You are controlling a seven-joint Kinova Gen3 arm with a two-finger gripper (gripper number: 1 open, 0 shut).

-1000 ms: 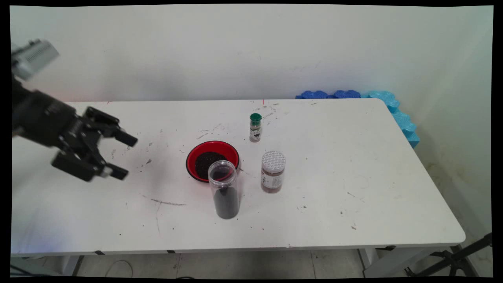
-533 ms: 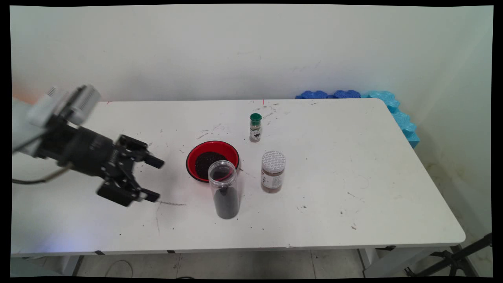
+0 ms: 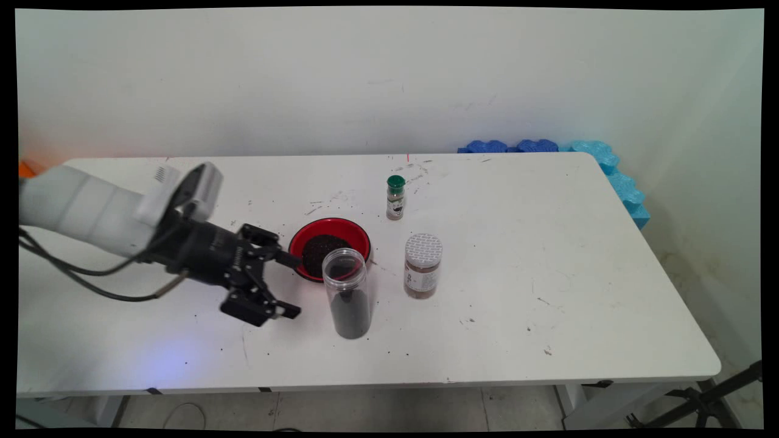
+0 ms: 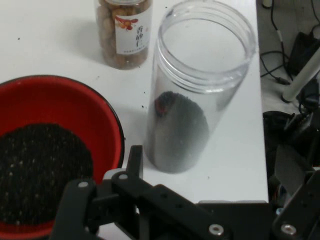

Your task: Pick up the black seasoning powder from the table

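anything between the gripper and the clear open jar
Nothing: in the main view only bare white table separates the open gripper from the clear jar.

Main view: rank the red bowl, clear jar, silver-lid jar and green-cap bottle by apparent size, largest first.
1. Red bowl and clear jar: too close to rank; the bowl is wider, the jar taller and nearer the camera.
2. Silver-lid jar.
3. Green-cap bottle, smallest, also farthest.
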